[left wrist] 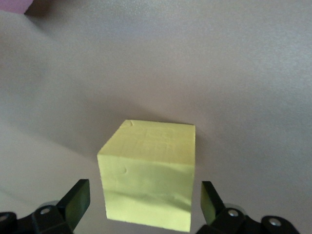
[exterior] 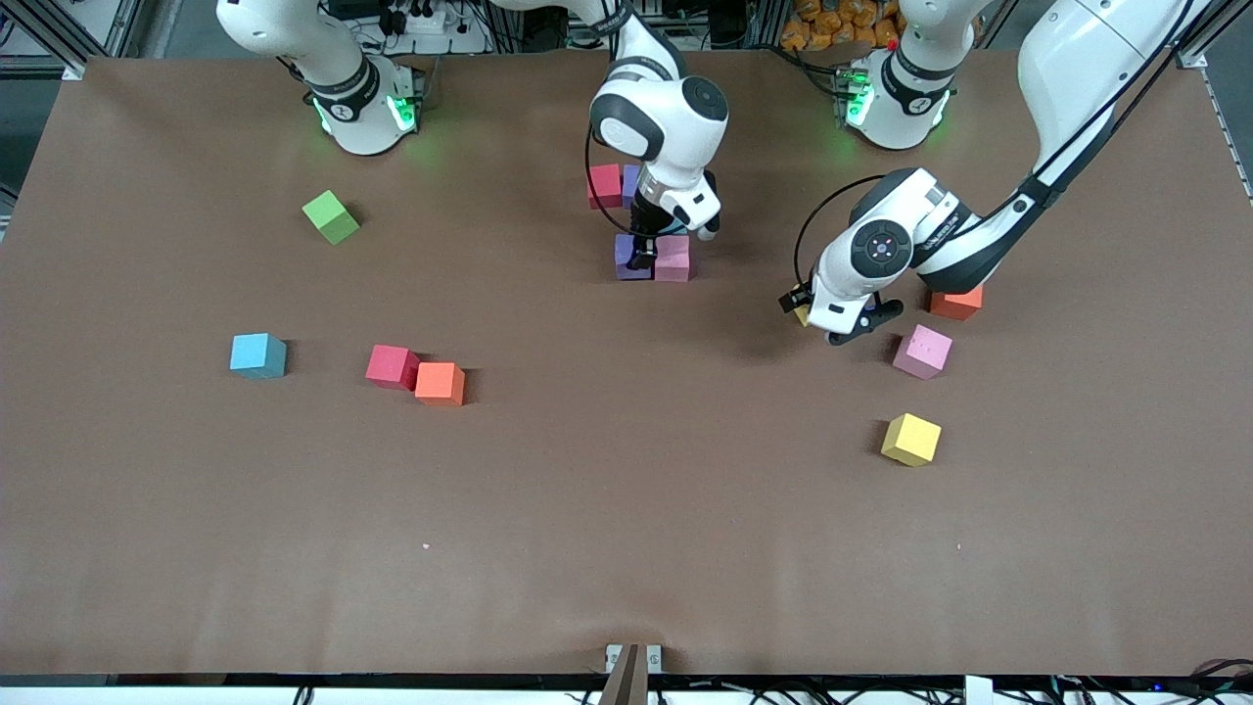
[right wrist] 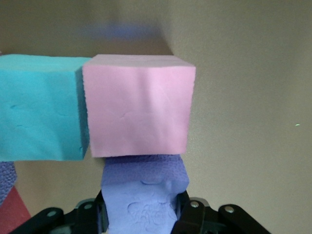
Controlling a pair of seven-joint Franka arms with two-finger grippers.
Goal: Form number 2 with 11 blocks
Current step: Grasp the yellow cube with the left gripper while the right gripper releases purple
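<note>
My right gripper [exterior: 641,257] is clamped narrow on a purple block [right wrist: 144,195], which sits at table level in the middle of the table. I take this held block as my landmark. Touching it, toward the left arm's end of the table, is a pink block [exterior: 672,258]. In the right wrist view a teal-blue block [right wrist: 41,107] lies flush against that pink block; in the front view it is mostly hidden under my wrist. Farther from the front camera than the landmark stand a red block [exterior: 605,185] and a second purple block [exterior: 631,183], side by side.

My left gripper [exterior: 850,321] hangs low over a yellow block [left wrist: 148,173], fingers [left wrist: 75,200] spread wide on either side of it and apart from its faces. This is well toward the left arm's end from the landmark.

Near that gripper: an orange-red block [exterior: 956,303], another pink block [exterior: 922,352], and a second yellow block [exterior: 911,439], nearer the camera.

Toward the right arm's end from the landmark: a red block [exterior: 393,366] touching an orange block [exterior: 440,383], a light blue block [exterior: 258,355], and a lime-green cube [exterior: 331,216].
</note>
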